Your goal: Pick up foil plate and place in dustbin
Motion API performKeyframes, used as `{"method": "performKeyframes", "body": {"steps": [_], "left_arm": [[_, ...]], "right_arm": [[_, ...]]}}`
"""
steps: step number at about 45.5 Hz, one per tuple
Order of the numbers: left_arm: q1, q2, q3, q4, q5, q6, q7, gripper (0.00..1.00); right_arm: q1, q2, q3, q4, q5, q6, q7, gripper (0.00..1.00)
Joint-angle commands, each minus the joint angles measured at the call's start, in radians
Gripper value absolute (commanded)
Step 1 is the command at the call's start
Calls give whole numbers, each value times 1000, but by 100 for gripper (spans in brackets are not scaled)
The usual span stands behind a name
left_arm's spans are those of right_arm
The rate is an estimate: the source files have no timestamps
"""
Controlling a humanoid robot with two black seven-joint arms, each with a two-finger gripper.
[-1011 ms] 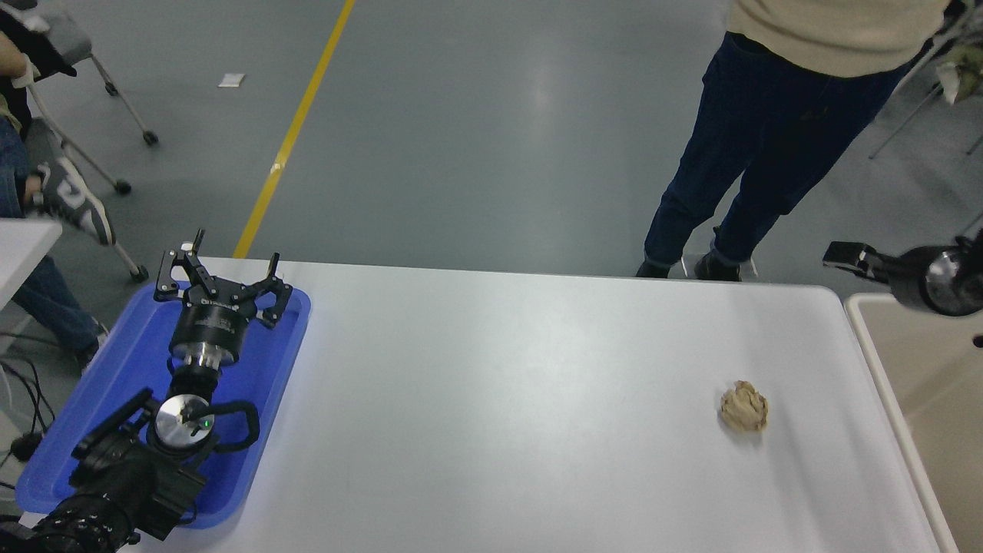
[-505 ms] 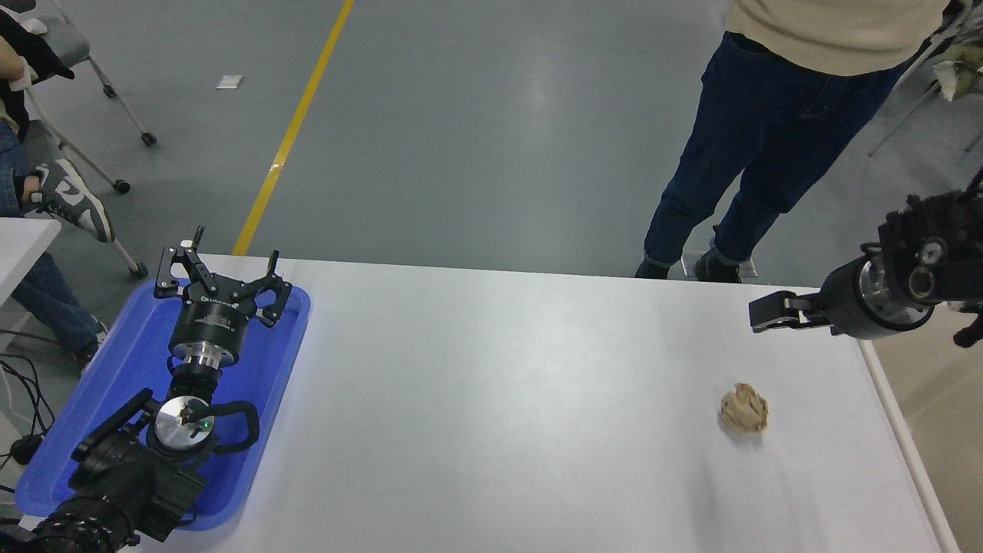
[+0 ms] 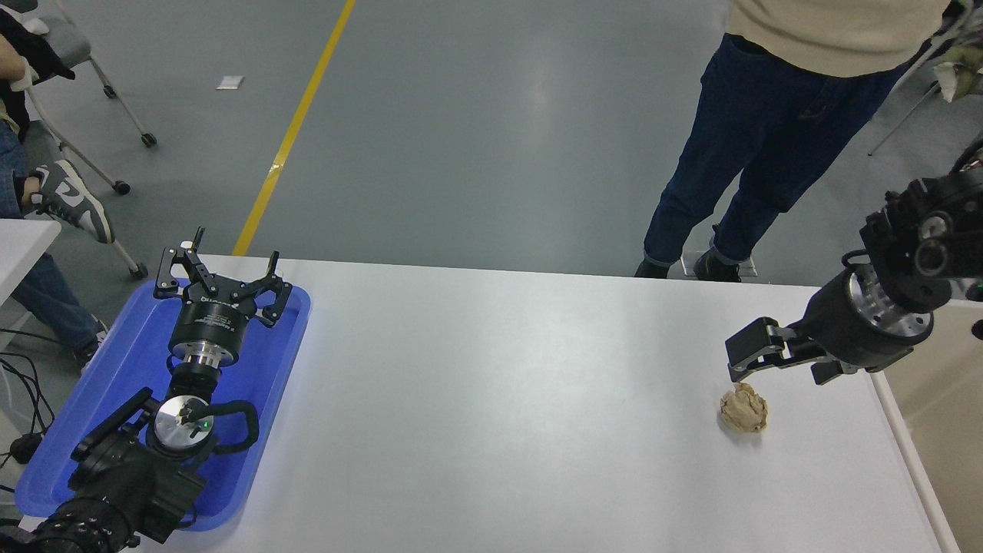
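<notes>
No foil plate shows in this view. The dustbin (image 3: 948,438) is a beige bin of which only a strip shows at the right edge, beside the table. My right gripper (image 3: 746,359) reaches in from the right and hangs just above and to the left of a small crumpled tan paper ball (image 3: 743,408) on the white table (image 3: 491,399); it does not touch the ball. My left gripper (image 3: 219,270) is parked, open and empty, over a flat blue tray (image 3: 265,384) at the lower left.
A person in dark jeans (image 3: 760,138) stands at the table's far right side. Another person's leg and shoe (image 3: 73,203) and chair legs show at the far left. A yellow floor line (image 3: 296,127) runs beyond the table.
My right arm has swung from over the dustbin leftward to just above the paper ball. The left arm has not moved.
</notes>
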Motion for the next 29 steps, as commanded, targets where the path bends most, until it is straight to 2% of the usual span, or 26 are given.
{"method": "performKeyframes", "body": {"steps": [1,9,23,29], "left_arm": [[0,0,0,0,0,0,0,100],[0,0,0,0,0,0,0,100],[0,0,0,0,0,0,-2,100],[0,0,0,0,0,1,-2,100]], "right_arm": [[87,26,-18,36,7,97,3,100],[120,45,-18,49,20,128,30,100],[176,94,-23,68,127,157,30,100],[182,100,-23,71,132,157,30,100]]}}
